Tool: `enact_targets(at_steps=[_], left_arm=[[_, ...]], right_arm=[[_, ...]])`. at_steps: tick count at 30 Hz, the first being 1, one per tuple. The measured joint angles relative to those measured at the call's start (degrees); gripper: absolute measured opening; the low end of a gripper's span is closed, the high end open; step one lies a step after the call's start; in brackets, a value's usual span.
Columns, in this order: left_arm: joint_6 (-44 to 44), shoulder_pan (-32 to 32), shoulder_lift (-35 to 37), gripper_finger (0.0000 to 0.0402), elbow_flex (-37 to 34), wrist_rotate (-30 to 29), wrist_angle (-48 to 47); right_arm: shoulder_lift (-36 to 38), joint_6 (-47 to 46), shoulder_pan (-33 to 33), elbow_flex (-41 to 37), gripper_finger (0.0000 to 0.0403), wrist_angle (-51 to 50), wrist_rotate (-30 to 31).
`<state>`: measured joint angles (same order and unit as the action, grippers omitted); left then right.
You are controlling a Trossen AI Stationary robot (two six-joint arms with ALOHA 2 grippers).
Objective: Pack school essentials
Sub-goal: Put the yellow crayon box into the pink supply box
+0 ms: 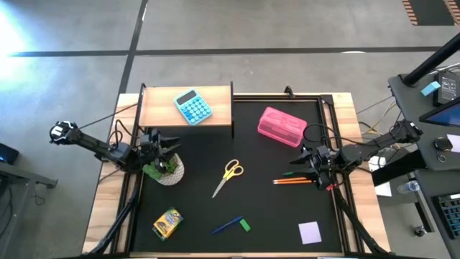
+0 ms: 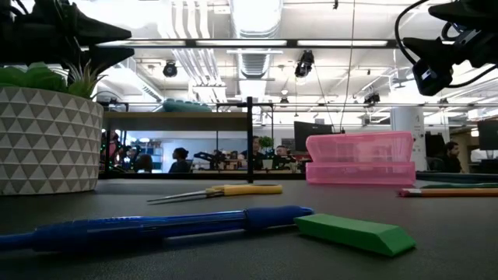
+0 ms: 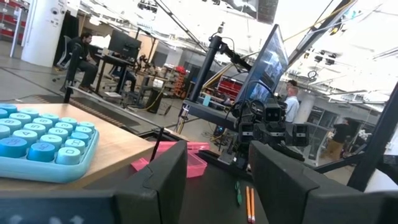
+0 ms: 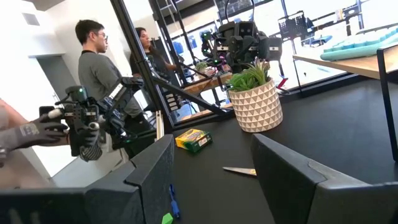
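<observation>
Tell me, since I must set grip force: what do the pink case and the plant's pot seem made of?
Pink case: probably translucent plastic; light shows through its ribbed walls. Pot: possibly ceramic or concrete, matte white with a raised triangle pattern; the look alone cannot settle it.

Pink case (image 1: 282,126), teal calculator (image 1: 192,106), yellow-handled scissors (image 1: 228,175), lilac note pad (image 1: 310,232), triangle-patterned white pot (image 2: 48,138).

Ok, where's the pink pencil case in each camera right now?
High view: pink pencil case upper right of the mat, just ahead of the right gripper.
Low view: right of centre, behind the scissors.
Left wrist: low centre.
Right wrist: not in it.
Shared landmark: orange pencils.
</observation>
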<state>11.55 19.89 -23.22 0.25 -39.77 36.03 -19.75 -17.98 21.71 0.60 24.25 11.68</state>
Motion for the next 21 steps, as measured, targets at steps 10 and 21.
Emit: enact_targets(at_steps=[10, 21], left_arm=[[-1.5, 0.0, 2.0, 0.0157, 0.0, 0.2, 5.6], [-6.0, 0.0, 0.5, 0.0157, 2.8, 1.2, 8.5]], right_arm=[[0.0, 0.0, 0.0, 0.0, 0.0206, 0.0, 0.0], [0.0, 0.0, 0.0, 0.0, 0.0206, 0.0, 0.0]])
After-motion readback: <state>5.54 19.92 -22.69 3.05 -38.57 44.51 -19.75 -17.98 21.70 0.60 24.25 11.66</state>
